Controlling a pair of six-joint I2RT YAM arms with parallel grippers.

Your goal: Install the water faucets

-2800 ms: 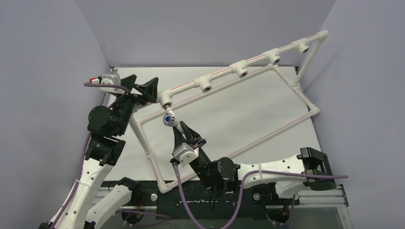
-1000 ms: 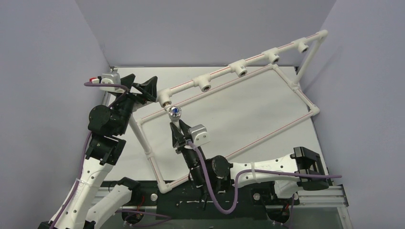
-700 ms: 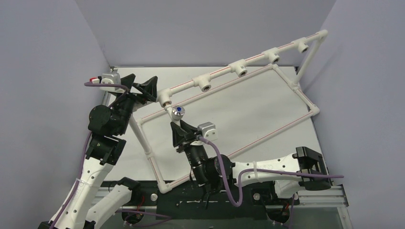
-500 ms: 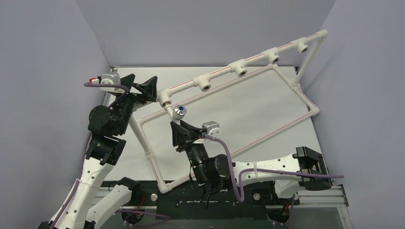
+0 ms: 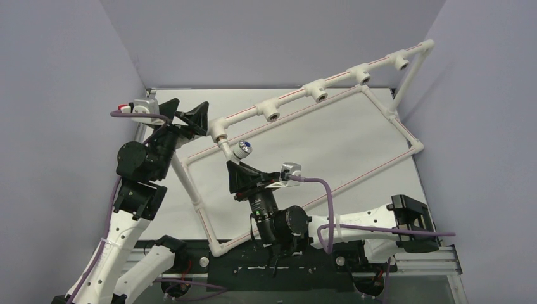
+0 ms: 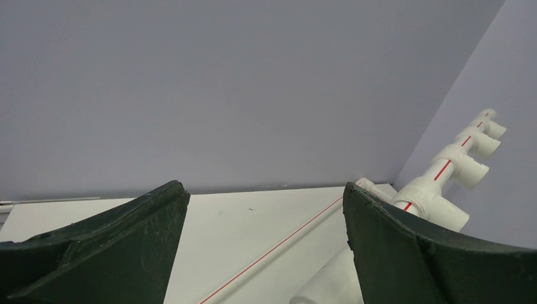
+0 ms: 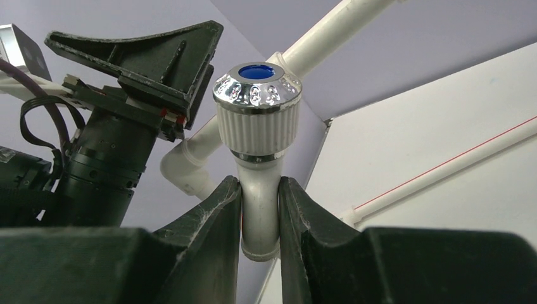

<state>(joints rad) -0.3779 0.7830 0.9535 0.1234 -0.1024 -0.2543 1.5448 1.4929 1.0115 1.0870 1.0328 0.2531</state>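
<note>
Plain lavender walls (image 5: 266,38) (three sides), white tabletop (image 5: 329,149)

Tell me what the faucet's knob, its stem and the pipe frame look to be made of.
Faucet knob: white ribbed plastic skirt under a mirror-bright cap, probably chromed plastic or metal, with a glossy blue centre.
Faucet stem: smooth white plastic with a slight sheen.
Pipe frame: matte white plastic tubing with a thin red stripe, likely plumbing pipe.
</note>
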